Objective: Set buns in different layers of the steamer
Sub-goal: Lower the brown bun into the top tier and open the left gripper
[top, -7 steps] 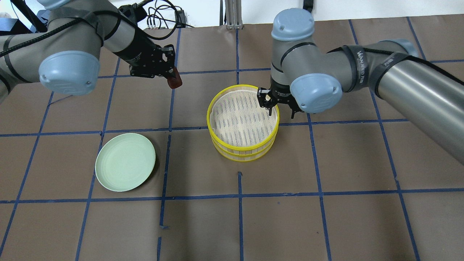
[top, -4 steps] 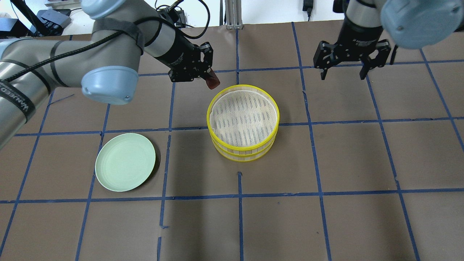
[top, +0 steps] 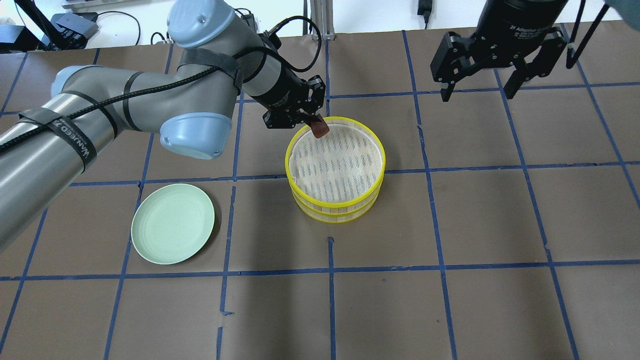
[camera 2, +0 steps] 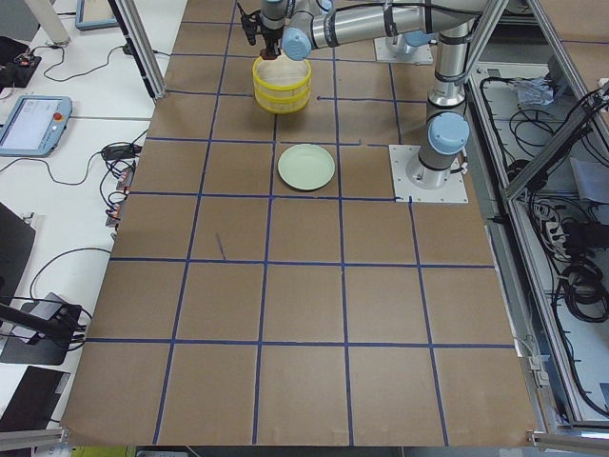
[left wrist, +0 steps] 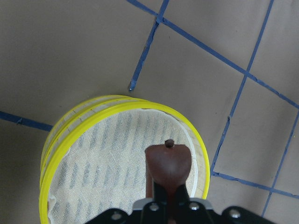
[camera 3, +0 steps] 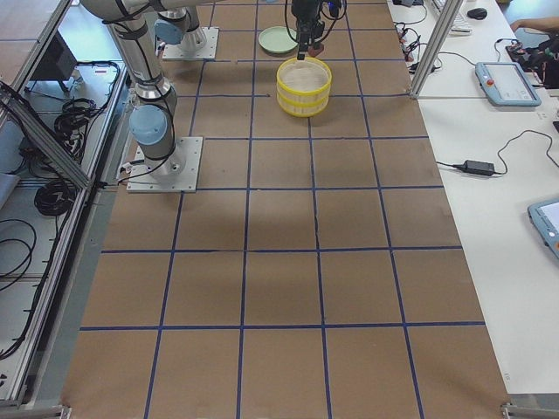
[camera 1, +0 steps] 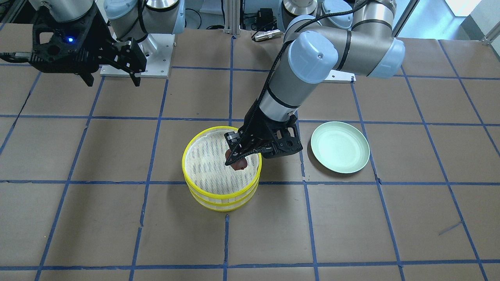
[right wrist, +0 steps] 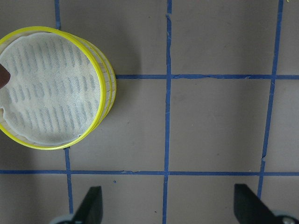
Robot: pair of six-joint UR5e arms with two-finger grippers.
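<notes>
Left gripper (top: 314, 121) clamped on brown bun (top: 320, 128), which sticks out past its fingertips. Steamer (top: 288, 162) top tray just below. Right gripper (top: 476, 92) spread wide, empty, well apart from steamer.

A dark reddish-brown rounded bun (top: 320, 129); round yellow-rimmed steamer trays (top: 335, 203) lined with white mesh; a pale green round plate (top: 172, 222); a brown table (top: 500, 215) gridded with blue tape.

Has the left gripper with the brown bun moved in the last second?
Yes. Overhead, the left gripper, shut on the brown bun, has travelled rightward to the steamer stack's far-left rim.
</notes>
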